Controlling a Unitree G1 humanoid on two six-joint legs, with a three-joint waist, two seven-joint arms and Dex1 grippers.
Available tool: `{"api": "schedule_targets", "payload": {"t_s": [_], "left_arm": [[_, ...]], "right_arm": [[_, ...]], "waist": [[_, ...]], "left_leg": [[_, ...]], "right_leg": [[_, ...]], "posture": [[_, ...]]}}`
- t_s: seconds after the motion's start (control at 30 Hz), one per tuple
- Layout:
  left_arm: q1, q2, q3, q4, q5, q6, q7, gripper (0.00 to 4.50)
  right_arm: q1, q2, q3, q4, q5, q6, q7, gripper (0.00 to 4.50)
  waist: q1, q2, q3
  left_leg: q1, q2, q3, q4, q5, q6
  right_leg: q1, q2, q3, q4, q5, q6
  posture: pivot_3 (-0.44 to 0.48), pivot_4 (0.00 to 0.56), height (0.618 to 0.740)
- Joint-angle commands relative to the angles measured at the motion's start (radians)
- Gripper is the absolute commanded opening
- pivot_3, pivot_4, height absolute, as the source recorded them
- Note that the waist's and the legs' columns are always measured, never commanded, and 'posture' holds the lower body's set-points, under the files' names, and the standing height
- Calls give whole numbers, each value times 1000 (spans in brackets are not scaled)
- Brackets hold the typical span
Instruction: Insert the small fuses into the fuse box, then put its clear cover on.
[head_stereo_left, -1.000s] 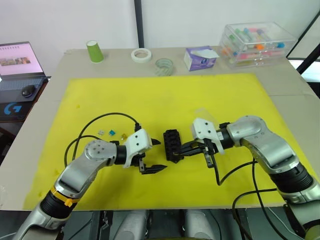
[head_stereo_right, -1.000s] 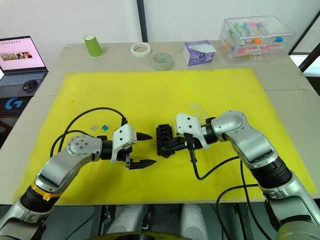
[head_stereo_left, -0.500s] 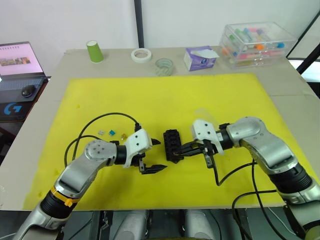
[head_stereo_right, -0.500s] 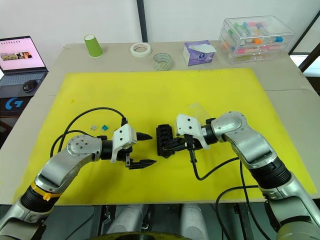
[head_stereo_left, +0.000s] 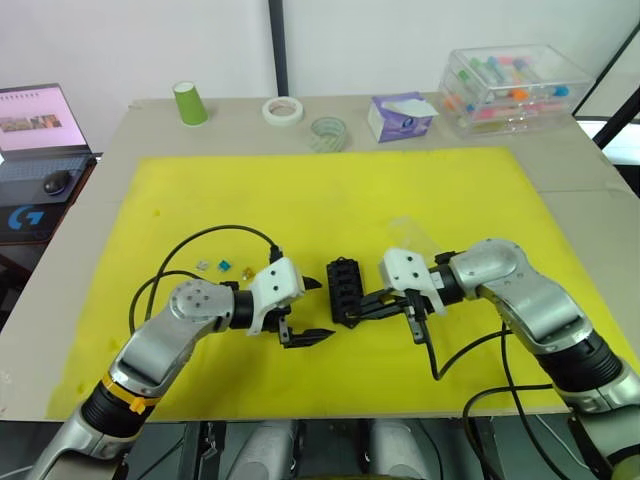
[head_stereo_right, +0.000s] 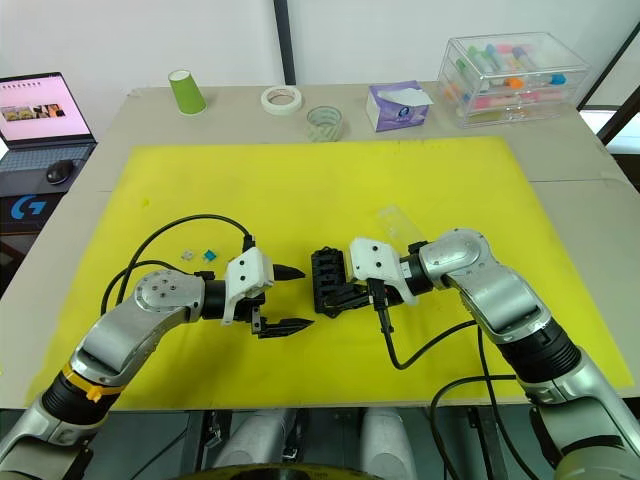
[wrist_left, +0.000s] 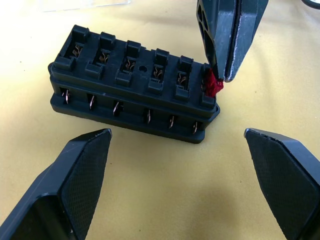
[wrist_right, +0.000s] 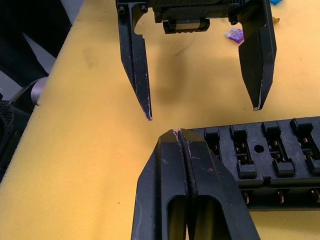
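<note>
Fuse box (head_stereo_left: 343, 290) between my claws, right claw (wrist_left: 223, 77) shut and pressing on a red fuse (wrist_left: 213, 86) at its end slot, left claw (head_stereo_left: 312, 310) wide open, empty, just beside.

Lab bench (laptop (head_stereo_left: 35, 125), storage box (head_stereo_left: 515, 85)).

I find one legible mark: a blue stylised "G" logo on the dark box (head_stereo_left: 27, 217) below the laptop (head_stereo_left: 40, 135), at about nine o'clock off the table. The laptop screen's content is too small for me to read.
</note>
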Motion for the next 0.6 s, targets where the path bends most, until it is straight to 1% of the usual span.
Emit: {"api": "schedule_targets", "payload": {"t_s": [0.03, 0.33, 0.6], "left_arm": [[-2, -6, 8, -21, -7, -5, 0, 4500], [1, -5, 6, -26, -8, -3, 0, 4500], [0, -4, 6, -24, -6, -4, -1, 4500]], "right_arm": [[-5, -3, 6, 3, -22, 1, -4, 24], [-46, 6, -53, -34, 66, 78, -4, 24], [-67, -12, -67, -28, 72, 93, -1, 24]], "waist": [[0, 0, 0], [0, 0, 0], [0, 0, 0]], "left_leg": [[0, 0, 0, 0, 0, 0], [0, 0, 0, 0, 0, 0], [0, 0, 0, 0, 0, 0]], "right_leg": [[0, 0, 0, 0, 0, 0], [0, 0, 0, 0, 0, 0], [0, 0, 0, 0, 0, 0]], "posture": [[0, 150, 740], [0, 150, 740], [0, 150, 740]]}}
